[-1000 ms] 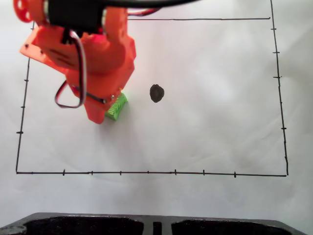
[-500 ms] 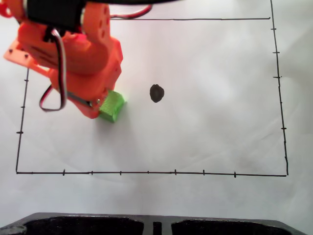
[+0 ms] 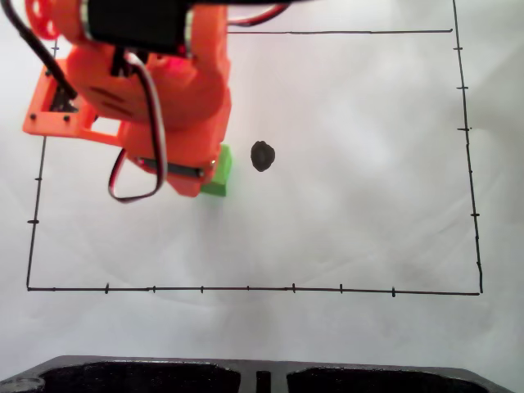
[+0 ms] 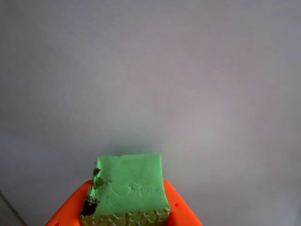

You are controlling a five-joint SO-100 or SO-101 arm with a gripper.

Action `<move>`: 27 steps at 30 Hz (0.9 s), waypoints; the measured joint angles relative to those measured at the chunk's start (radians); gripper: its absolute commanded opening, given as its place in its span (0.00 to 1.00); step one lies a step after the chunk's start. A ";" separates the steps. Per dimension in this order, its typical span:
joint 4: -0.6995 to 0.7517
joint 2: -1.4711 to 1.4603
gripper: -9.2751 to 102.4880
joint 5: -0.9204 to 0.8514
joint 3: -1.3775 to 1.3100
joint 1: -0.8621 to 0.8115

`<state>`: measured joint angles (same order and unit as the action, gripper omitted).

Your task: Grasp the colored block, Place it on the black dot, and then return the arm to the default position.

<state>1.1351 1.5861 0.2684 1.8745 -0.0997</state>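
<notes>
The colored block [image 3: 219,173] is a small green cube; in the fixed view its right edge peeks out from under the orange arm [image 3: 147,90], just left of the black dot [image 3: 262,155] and apart from it. The gripper [image 3: 206,176] is mostly hidden beneath the arm's body. In the wrist view the block [image 4: 128,183] sits at the bottom centre with an orange finger on each side, the gripper [image 4: 127,209] shut on it. The surface beyond it is plain white.
A thin black ruled rectangle with tick marks [image 3: 246,289] frames the white sheet. A dark, black-edged object [image 3: 262,377] runs along the bottom of the fixed view. Open paper lies right of the dot and below the arm.
The arm has swung to the right with the green block, which now lies closer to the black dot than half a second ago.
</notes>
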 measured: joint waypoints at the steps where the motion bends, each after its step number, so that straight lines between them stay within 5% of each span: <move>1: 0.021 0.000 0.19 -0.002 -0.008 0.020; 12: 0.121 0.000 0.19 -0.034 -0.014 0.181; 27: 0.092 -0.064 0.19 -0.034 -0.014 0.199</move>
<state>1.2272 1.5217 0.2347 1.8607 0.0997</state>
